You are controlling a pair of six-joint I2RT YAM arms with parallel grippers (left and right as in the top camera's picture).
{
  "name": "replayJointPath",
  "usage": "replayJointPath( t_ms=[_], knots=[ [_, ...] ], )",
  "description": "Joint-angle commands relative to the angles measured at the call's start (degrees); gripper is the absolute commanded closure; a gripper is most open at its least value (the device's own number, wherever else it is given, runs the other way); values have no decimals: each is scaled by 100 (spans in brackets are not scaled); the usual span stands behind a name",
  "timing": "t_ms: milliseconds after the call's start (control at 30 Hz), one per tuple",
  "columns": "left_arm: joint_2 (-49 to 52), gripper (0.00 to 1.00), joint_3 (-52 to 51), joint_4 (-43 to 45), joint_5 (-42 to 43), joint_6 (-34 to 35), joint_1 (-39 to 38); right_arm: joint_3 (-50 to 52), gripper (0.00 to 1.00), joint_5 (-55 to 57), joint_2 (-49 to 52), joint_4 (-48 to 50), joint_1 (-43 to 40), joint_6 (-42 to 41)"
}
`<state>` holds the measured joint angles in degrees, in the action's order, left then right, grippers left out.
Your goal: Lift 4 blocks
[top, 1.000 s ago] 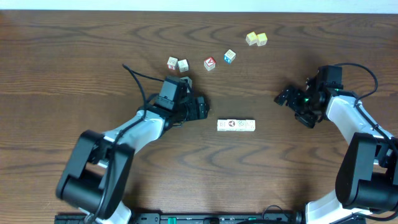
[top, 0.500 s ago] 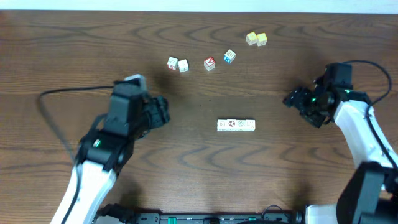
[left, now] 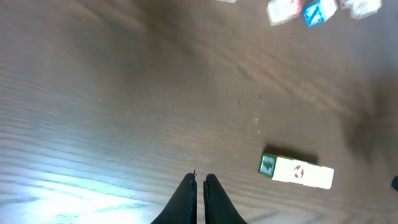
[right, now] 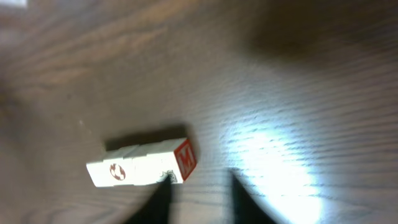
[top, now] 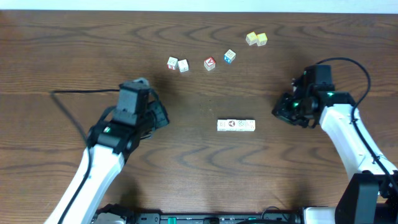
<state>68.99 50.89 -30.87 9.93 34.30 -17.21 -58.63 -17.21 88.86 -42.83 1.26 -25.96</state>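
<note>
Left gripper (left: 199,182) is pinched shut on nothing. The blocks (left: 296,172), four in a row, lie ahead and right of its tips. Right gripper (right: 200,190) is blurred, fingers apart and empty, with the row just beyond one fingertip.

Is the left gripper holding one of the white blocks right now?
No, the left gripper is shut on nothing; the blocks lie in a row apart from it.

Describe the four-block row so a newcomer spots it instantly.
On the dark wooden table, ignore the loose cubes scattered along the far side and look at the middle. There the blocks lie alone: four cream-white cubes touching end to end in one short bar. Nothing else is four long; the far cubes sit singly or in pairs.
</note>
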Motion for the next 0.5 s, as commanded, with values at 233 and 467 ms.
replayJointPath(
  t_ms=[233, 467],
  knots=[
    [1862, 93, 55, 831, 1154, -269, -498, 376, 99, 450, 39, 321, 313, 409],
    [2262, 93, 55, 1434, 1379, -376, -671, 890, 99, -496, 85, 1130, 247, 741]
  ],
)
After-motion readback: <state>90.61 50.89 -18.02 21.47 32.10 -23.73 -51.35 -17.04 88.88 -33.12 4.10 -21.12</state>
